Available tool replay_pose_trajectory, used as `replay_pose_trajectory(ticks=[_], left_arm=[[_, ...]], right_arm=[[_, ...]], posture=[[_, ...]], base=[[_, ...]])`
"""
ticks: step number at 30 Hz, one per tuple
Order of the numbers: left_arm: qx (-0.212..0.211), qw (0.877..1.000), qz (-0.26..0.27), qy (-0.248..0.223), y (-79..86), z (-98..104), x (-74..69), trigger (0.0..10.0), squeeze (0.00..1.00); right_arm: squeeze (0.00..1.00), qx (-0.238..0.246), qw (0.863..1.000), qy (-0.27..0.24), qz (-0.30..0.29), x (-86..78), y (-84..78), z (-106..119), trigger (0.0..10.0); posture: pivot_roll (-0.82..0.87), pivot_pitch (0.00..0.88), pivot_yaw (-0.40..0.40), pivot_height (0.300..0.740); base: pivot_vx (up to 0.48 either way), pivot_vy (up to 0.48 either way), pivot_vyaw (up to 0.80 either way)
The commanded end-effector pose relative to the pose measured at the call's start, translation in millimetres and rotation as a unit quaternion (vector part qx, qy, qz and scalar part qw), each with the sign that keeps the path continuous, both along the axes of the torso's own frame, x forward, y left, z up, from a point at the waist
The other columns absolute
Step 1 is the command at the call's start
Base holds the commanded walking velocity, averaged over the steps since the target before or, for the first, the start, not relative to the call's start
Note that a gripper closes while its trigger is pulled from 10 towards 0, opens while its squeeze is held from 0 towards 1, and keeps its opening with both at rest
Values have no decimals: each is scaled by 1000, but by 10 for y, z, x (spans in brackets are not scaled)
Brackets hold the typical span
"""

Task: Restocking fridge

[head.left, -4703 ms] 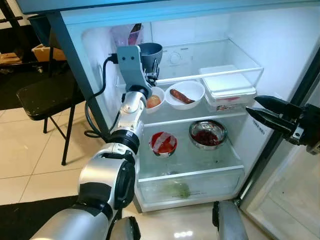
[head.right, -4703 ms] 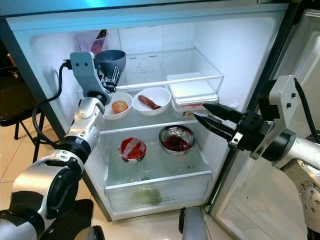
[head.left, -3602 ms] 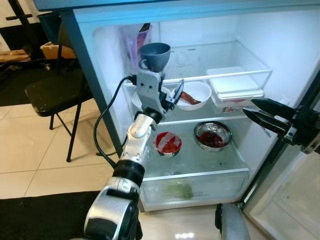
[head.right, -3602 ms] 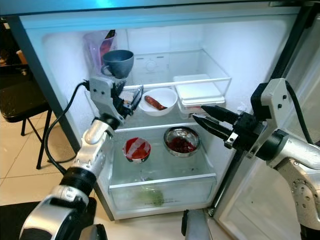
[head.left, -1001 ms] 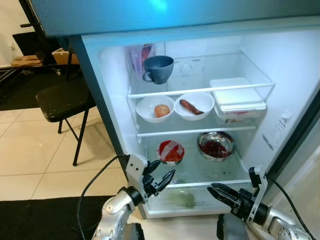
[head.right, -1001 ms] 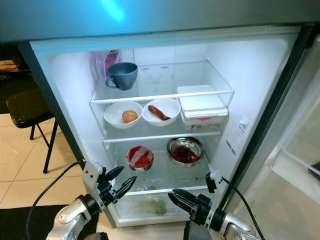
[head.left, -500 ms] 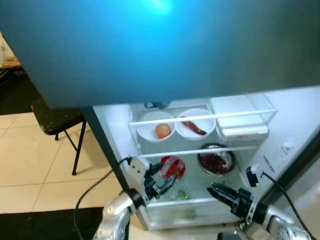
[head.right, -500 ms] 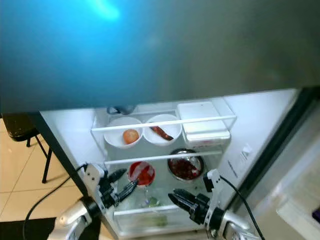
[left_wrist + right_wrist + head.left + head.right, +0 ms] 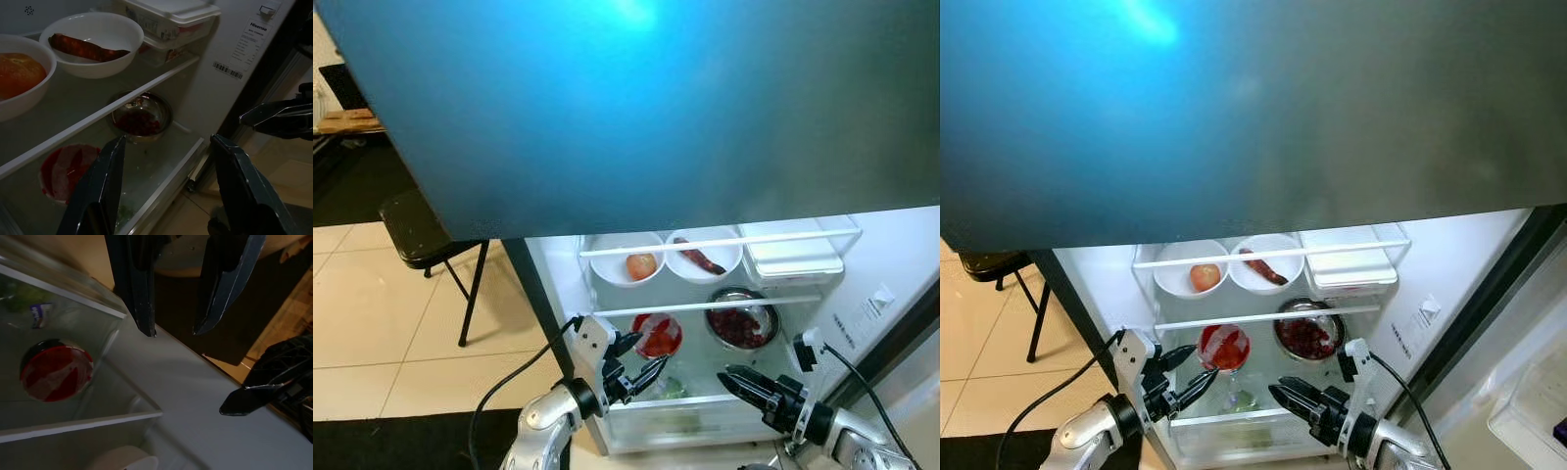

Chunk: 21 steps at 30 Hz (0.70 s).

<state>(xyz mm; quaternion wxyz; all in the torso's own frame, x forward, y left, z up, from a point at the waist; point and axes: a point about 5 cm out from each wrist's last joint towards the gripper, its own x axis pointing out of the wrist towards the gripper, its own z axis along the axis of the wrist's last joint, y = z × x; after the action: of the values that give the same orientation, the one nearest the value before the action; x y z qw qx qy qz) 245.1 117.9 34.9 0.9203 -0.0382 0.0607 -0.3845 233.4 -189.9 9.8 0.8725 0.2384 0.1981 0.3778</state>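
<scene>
The fridge stands open. A white bowl with a round orange fruit (image 9: 631, 262), a white bowl with a brown sausage-like piece (image 9: 703, 257) and a white lidded box (image 9: 793, 257) sit on the middle shelf. Below are a red covered bowl (image 9: 656, 333) and a steel bowl of red food (image 9: 741, 321). My left gripper (image 9: 651, 351) hangs open and empty just before the red bowl. My right gripper (image 9: 722, 374) is open and empty, low before the steel bowl. The wrist views show the steel bowl (image 9: 141, 116) and red bowl (image 9: 56, 372).
A broad blue-green fridge front (image 9: 626, 98) covers the upper part of the head views and hides the top shelf. A crisper drawer with greens (image 9: 680, 421) lies at the bottom. A black chair (image 9: 421, 225) stands left on the tiled floor; the fridge door (image 9: 1528, 392) is on the right.
My left gripper let go of the grey cup on the top shelf and dropped low, as did the right. The camera has since shifted, so the blue-green front now hides that shelf.
</scene>
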Motion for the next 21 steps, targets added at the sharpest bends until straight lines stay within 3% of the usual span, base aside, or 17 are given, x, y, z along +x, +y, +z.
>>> replay_pose_trajectory(ticks=[1,11,21], left_arm=[[12,1000,3,8,84,-24,-1,10000,0],[6,994,-109,28,-61,-47,-198,10000,0],[10,986,-162,22,-161,24,-258,10000,0]], right_arm=[[0,10,1000,9,-13,-13,-32,-34,10000],[0,5,998,49,-44,-123,-85,-207,10000],[0,8,996,62,-57,-167,-113,-272,10000]], posture=[[-7,0,12,641],[-7,0,14,696],[-8,0,17,725]], base=[[0,0,0],[0,0,0],[0,0,0]])
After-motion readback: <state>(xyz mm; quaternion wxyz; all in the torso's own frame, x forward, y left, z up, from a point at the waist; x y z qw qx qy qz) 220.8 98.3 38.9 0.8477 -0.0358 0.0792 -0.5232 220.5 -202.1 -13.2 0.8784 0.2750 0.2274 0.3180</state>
